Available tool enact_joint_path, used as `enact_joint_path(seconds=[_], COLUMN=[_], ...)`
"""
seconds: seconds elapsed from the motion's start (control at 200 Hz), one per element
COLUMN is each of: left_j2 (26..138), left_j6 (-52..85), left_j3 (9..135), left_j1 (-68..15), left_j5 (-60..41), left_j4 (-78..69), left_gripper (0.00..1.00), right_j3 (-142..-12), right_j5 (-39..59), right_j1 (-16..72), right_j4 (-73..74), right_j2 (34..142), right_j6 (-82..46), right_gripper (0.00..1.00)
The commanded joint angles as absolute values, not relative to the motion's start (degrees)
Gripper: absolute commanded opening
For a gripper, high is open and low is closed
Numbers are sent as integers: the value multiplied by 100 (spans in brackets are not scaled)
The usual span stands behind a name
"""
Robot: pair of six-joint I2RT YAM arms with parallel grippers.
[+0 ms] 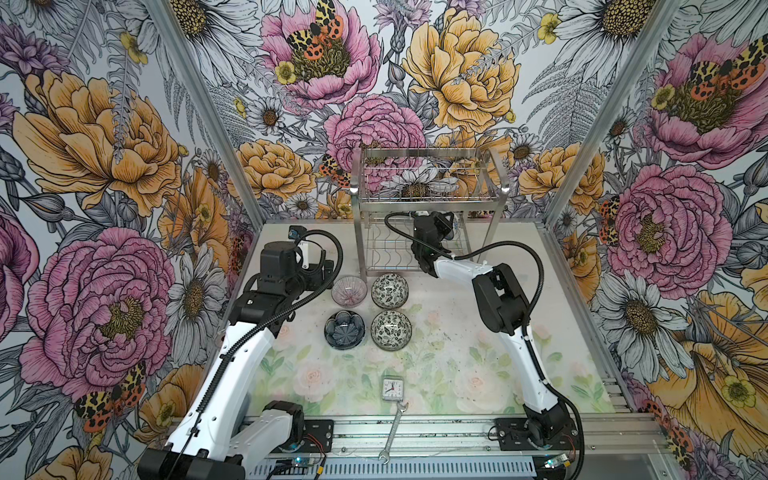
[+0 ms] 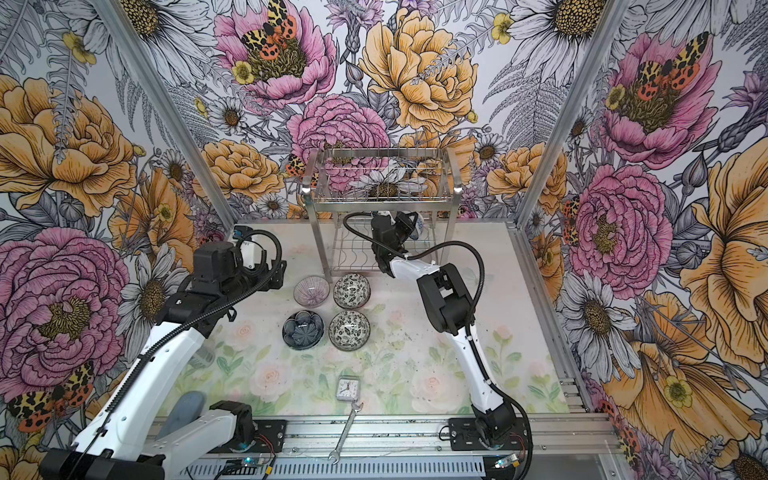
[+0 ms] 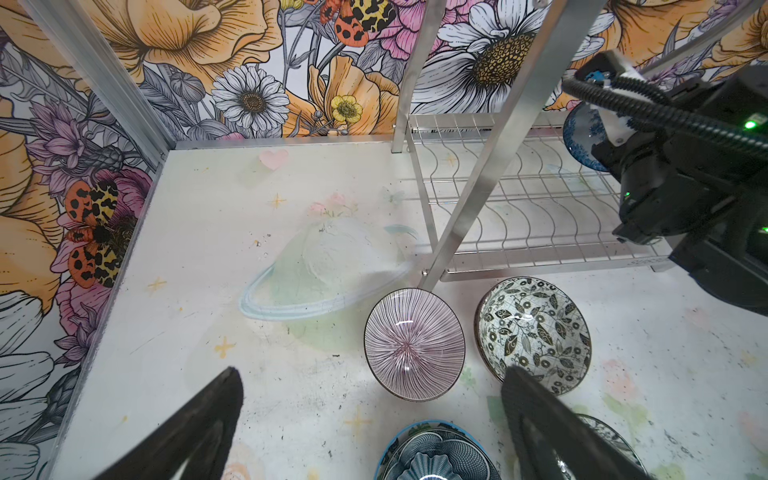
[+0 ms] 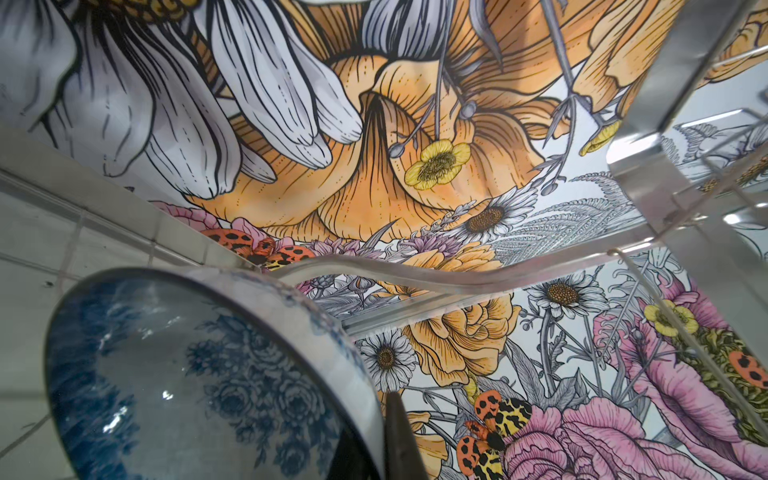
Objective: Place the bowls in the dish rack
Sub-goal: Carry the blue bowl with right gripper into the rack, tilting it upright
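The steel dish rack (image 1: pixel 428 202) (image 2: pixel 382 202) stands at the back of the table. My right gripper (image 4: pixel 380 415) is shut on the rim of a blue-white bowl (image 4: pixel 199 374) (image 3: pixel 582 137), held tilted on edge inside the rack's lower tier (image 3: pixel 519 216), beside a wavy wire (image 4: pixel 415 274). In front of the rack sit a pink striped bowl (image 1: pixel 349 289) (image 3: pixel 413 343), two black-white floral bowls (image 1: pixel 389 285) (image 1: pixel 390 331) and a dark blue petal bowl (image 1: pixel 344 329). My left gripper (image 3: pixel 372 370) (image 1: pixel 324 270) hangs open left of the pink bowl, holding nothing.
A small white clock (image 1: pixel 392 388) and a wrench (image 1: pixel 392 432) lie near the table's front edge. The rack's front leg (image 3: pixel 478 187) stands just behind the pink bowl. Flowered walls close in the table at left, right and back.
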State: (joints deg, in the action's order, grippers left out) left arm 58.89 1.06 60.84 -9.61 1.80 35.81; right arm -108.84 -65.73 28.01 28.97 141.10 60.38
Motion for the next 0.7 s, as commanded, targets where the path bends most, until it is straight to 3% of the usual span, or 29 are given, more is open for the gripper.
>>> enact_joint_path(seconds=[0.0,0.696], left_j2=[5828,5792], left_j6=[70,56], left_j3=[5996,6001], left_j1=[-914,-954], left_j5=[48,156], left_j4=[3604,3617], left_gripper=[99,99], right_j3=[-11414,-12697], right_j5=[-6834,-6851], right_j1=[2677,2369], right_j4=[3066,2396], right_j2=[14281,15264], right_j6=[6197,6127], right_gripper=[0,0])
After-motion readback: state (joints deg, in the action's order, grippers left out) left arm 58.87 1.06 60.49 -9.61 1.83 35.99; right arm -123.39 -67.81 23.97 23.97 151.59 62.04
